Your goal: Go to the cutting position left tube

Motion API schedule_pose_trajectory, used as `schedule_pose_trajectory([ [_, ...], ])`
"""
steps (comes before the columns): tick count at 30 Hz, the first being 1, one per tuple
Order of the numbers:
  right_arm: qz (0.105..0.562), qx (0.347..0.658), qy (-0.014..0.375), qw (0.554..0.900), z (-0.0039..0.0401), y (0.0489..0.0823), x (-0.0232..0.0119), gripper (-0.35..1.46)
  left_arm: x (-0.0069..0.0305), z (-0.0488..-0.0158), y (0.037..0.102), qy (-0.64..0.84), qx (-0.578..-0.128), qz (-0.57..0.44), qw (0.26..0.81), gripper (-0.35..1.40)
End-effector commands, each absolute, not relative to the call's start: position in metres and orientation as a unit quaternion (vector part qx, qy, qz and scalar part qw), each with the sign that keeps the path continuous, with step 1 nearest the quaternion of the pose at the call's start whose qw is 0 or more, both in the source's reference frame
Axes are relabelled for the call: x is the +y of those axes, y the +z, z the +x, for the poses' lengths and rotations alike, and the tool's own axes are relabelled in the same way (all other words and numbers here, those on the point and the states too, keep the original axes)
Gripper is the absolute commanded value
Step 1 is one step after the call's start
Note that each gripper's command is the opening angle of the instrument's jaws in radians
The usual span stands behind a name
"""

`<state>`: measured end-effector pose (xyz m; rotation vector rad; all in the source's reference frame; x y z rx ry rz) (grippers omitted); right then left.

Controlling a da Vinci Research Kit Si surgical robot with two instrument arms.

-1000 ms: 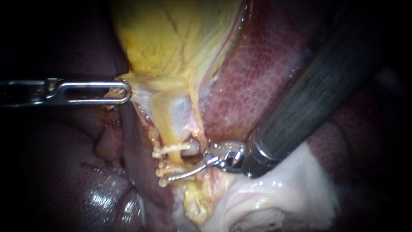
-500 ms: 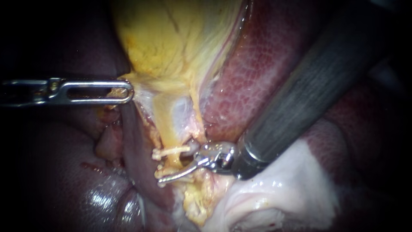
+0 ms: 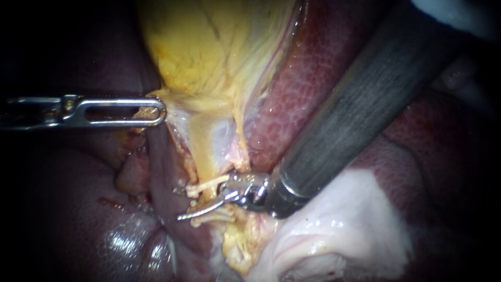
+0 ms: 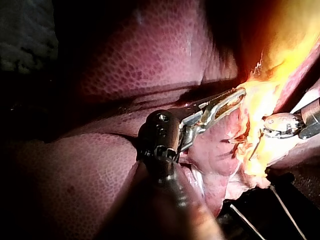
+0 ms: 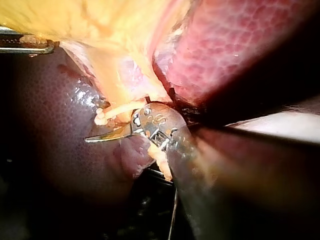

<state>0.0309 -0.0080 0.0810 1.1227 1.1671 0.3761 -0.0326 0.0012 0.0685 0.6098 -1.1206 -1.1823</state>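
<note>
Now our right instrument [image 3: 204,209] has slid further toward the lower left of the endoscope view. Its thin curved blade lies across the left tube [image 3: 201,151], between the upper clip [image 3: 209,183] and the lower clips [image 3: 211,219]. Its point reaches past the tube onto the dark liver [image 3: 156,172]. A second ago that point stopped short, level with the ends of the clips, and the wrist sat further right. We judge the cutting position almost reached. Only one blade shows, so we cannot tell whether this instrument is apart or together. Our left instrument [image 3: 163,110], at mid-left, is clamped on the edge of the gallbladder [image 3: 209,52] and has drifted only slightly right, keeping the tube stretched down the centre.
</note>
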Motion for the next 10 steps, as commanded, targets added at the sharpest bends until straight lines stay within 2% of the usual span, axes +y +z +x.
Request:
schedule_pose_trajectory([
  [1, 0.499, 0.518, 0.167, 0.674, 0.0308, 0.0811, -0.0079, 1.31, 0.0012, -0.0326, 0.0685, -0.519, -0.492, 0.268, 0.645, -0.35],
  [10, 0.499, 0.518, 0.167, 0.674, 0.0308, 0.0811, -0.0079, 1.31, 0.0012, -0.0326, 0.0685, -0.519, -0.492, 0.268, 0.645, -0.35],
])
